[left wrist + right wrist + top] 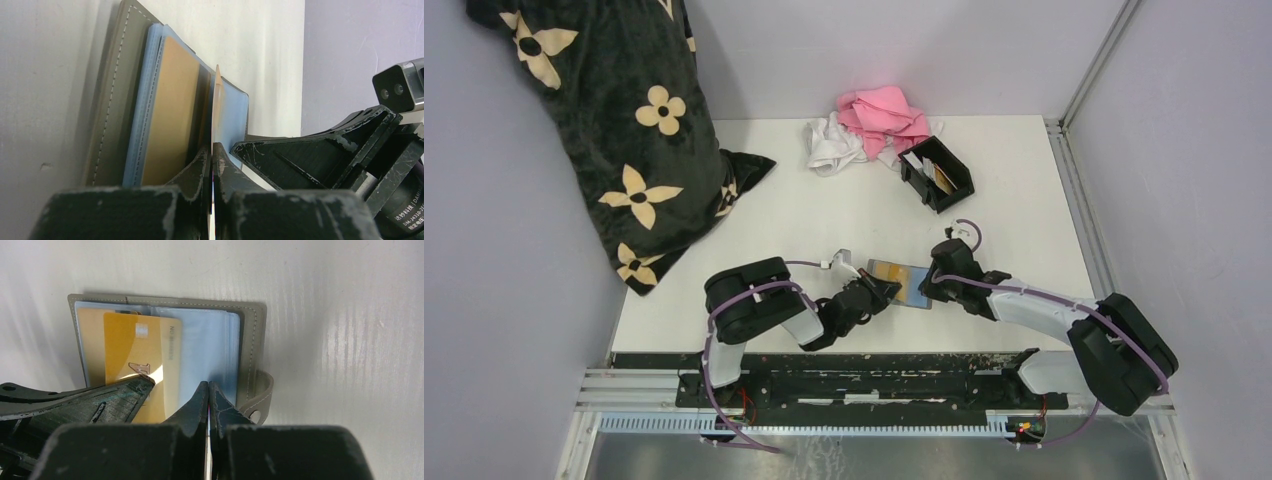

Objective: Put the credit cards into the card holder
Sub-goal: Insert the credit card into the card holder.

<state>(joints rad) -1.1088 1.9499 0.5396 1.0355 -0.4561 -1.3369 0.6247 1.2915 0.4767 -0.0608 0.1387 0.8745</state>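
A grey folding wallet (902, 283) lies open near the table's front edge, between my two grippers. A tan credit card (135, 350) sticks partway out of its left pocket. My left gripper (212, 147) is shut on that card, whose thin edge (217, 105) stands straight up between the jaws. My right gripper (208, 386) is shut, with its tips resting on the wallet's light blue sleeves (210, 345). The black open box (964, 180) stands at the back right with a tan and a white card upright inside it.
A black pillow with cream flowers (614, 130) leans in the back left corner. A pink cloth (884, 115) and a white cloth (832, 148) lie beside the black box. Grey walls enclose the white table (804, 210).
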